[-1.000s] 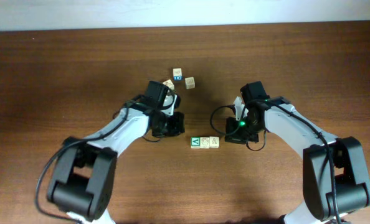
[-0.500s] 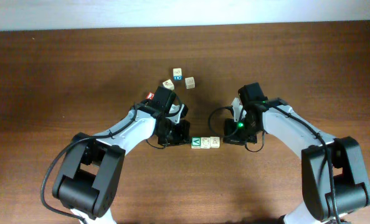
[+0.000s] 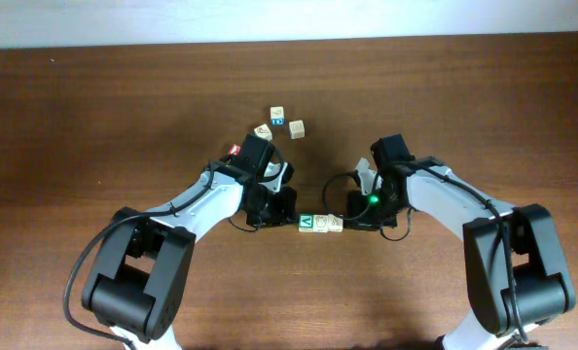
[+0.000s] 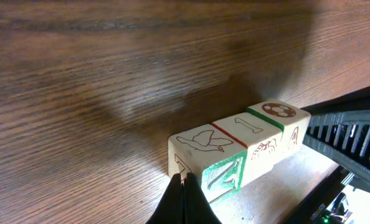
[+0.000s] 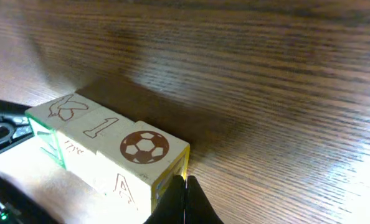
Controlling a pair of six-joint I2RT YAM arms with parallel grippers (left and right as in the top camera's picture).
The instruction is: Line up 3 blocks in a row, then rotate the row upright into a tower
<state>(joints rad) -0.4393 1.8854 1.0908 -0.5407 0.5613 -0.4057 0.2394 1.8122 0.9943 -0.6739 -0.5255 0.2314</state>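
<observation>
1. Blocks first: the row of three blocks [image 3: 320, 223] is sitting mid-table, faces touching, right between the two claws.
2. The left claw [image 3: 289, 218] is pinched shut with nothing in it, its tip sitting right at the bird block [image 4: 200, 149]. The right claw [image 3: 351, 218] is shut and empty too, nosing up to the ball block [image 5: 144, 152].
3. I'm guessing an uneven push is going to buckle the row at the middle block [image 4: 247, 134], or a tip is going to slip off a corner.
4. Swinging wide is risking a bump into the spare blocks [image 3: 297, 129] further up the table [image 3: 94, 117].
</observation>
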